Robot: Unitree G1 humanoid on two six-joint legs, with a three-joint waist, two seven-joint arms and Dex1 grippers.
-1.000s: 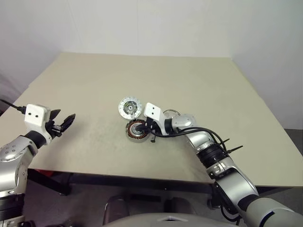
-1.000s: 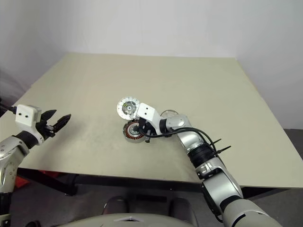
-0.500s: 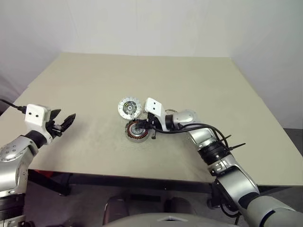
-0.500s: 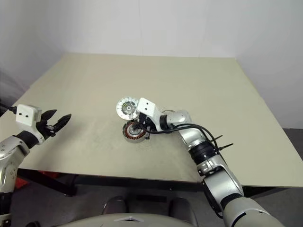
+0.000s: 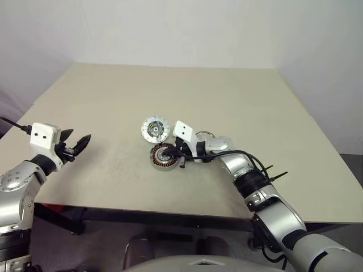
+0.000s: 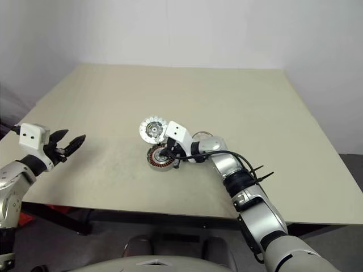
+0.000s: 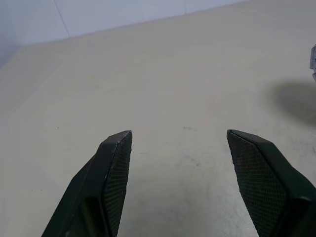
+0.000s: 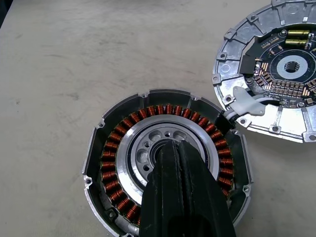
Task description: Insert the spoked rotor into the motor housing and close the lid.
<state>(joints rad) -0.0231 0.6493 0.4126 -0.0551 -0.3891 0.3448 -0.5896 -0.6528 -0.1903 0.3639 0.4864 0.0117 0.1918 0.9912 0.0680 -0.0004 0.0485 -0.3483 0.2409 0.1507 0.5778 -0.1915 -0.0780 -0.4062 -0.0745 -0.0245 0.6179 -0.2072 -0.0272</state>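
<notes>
The motor housing (image 5: 163, 157), a dark-rimmed disc with copper windings (image 8: 111, 163) around a silver centre, lies mid-table. My right gripper (image 8: 177, 148) is shut, its fingertips over the housing's silver centre with nothing between them. The lid (image 5: 156, 129) lies flat just beyond the housing, and its silver face with green and black marks (image 8: 276, 69) almost touches the housing's rim. A small round silver piece with a thin dark rim, apparently the spoked rotor (image 5: 205, 135), peeks out behind my right wrist, mostly hidden by the arm. My left gripper (image 7: 178, 136) is open and empty, far to the left near the table's front edge.
The beige table (image 5: 238, 96) has bare surface all round the three parts. White walls stand behind its far edge. My right forearm with its black cable (image 5: 244, 164) stretches from the front right to the housing.
My right hand shifted slightly away from me and came back, with the fingers still shut over the housing's centre. The left arm and the parts have not moved.
</notes>
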